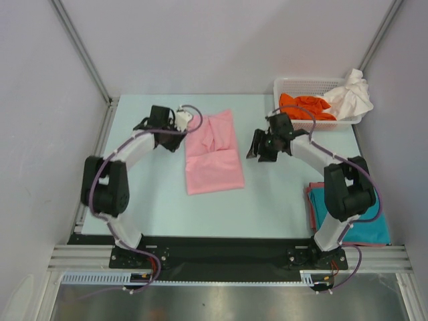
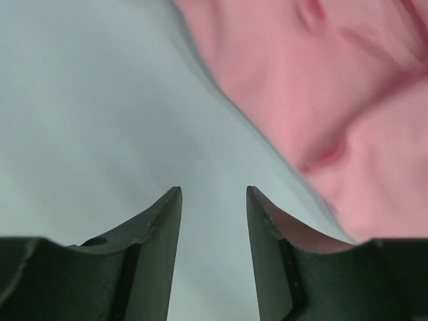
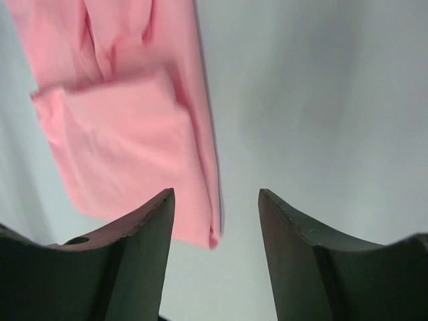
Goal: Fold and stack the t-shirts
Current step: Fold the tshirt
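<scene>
1. Two tools flank the light pink t-shirt (image 1: 212, 154) (image 2: 321, 87) (image 3: 127, 134), which lies partly folded on the table (image 1: 154, 194). Its near half is a smooth rectangle and its far part is rumpled.
2. The left tool (image 1: 182, 122) (image 2: 212, 190) sits just beside the pink t-shirt's far left edge. Its jaws stand partly apart with only bare table between them. In the wrist view the shirt lies up and to the right of the fingers.
3. The right tool (image 1: 262, 148) (image 3: 216, 192) hangs to the right of the pink t-shirt, apart from it. Its jaws are spread and grip nothing. In its wrist view the shirt's long edge runs down toward the gap.
4. Beyond and right of the pink t-shirt stands a white lattice basket (image 1: 307, 81). It holds an orange t-shirt (image 1: 304, 105) and a white t-shirt (image 1: 351, 95), which spills over its right rim.
5. Right of the pink t-shirt and nearer the arm bases, a folded teal t-shirt (image 1: 364, 224) lies flat, partly hidden by the right arm.
</scene>
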